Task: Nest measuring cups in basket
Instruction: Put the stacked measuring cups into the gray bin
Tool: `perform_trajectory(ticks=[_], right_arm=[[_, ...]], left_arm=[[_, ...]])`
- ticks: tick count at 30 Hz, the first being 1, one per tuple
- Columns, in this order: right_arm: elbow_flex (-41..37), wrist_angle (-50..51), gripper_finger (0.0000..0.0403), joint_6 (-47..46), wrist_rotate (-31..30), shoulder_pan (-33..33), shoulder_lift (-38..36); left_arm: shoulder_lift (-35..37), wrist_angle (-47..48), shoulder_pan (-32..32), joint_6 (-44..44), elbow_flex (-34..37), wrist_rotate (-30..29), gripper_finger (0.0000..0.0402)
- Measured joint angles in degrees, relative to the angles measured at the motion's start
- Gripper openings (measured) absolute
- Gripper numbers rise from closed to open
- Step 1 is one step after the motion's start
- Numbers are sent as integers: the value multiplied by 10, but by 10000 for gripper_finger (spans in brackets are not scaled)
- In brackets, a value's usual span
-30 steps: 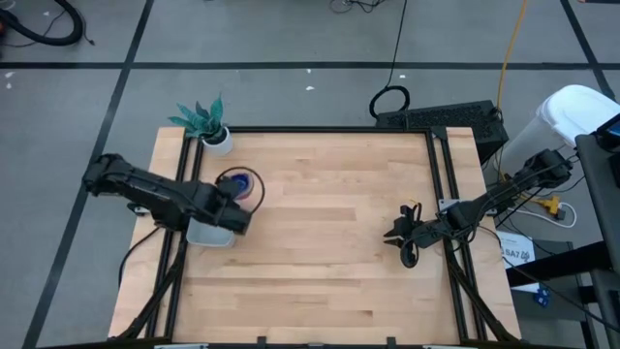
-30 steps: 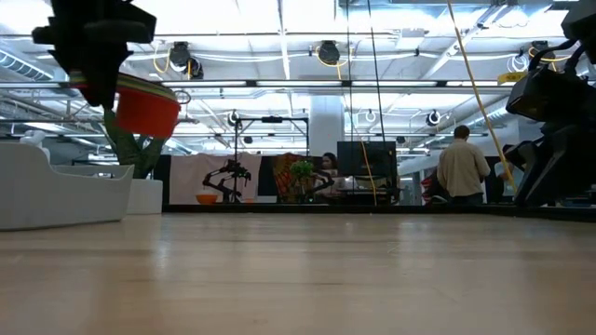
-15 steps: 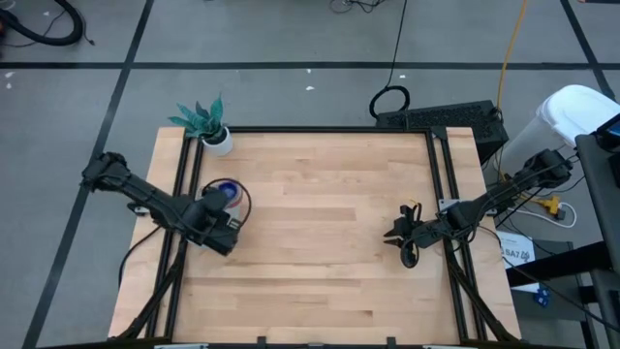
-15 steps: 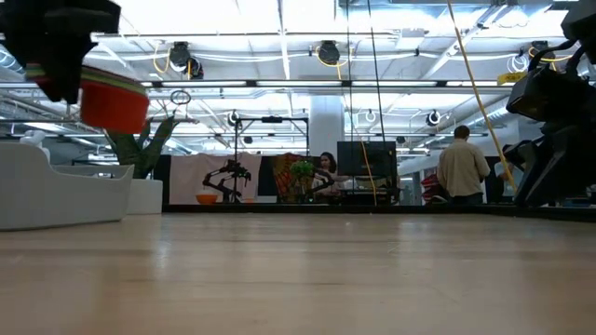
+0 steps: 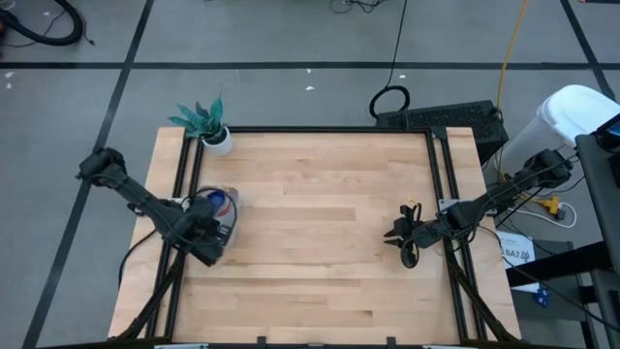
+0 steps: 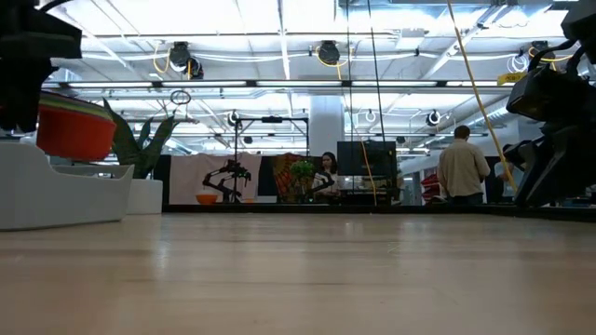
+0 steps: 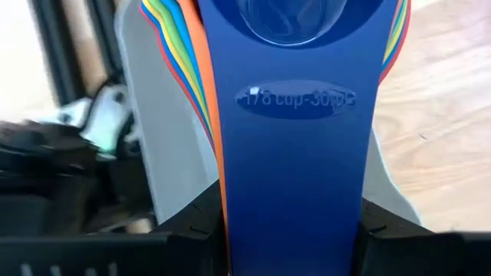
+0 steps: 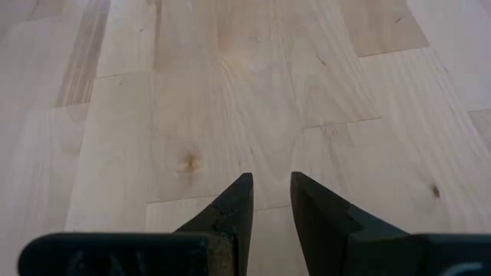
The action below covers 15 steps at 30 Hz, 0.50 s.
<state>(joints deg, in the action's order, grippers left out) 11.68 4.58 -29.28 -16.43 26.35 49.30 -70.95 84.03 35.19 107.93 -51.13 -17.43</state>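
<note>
We hold the cups (image 7: 288, 115) in the left gripper (image 5: 205, 236), nested in one stack, its fingers closed on the fanned handles. The dark blue cup sits on top, with orange, yellow, green and red edges showing beneath. The handles run straight back into our gripper, so the bowls point away from it. The basket (image 6: 65, 191) lies directly under the stack at the table's left edge; in the low view the red bowl hangs just above its rim. We judge the next move is straight down. The right gripper (image 8: 270, 201), fingers nearly together and empty, waits well apart near the right edge.
</note>
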Motion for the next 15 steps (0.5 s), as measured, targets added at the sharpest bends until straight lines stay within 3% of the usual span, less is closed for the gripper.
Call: perform_trajectory(ticks=[15], right_arm=[[0, 0, 84, -4, 1, 0, 0]], left_arm=[[21, -72, 8, 49, 72, 23, 141]])
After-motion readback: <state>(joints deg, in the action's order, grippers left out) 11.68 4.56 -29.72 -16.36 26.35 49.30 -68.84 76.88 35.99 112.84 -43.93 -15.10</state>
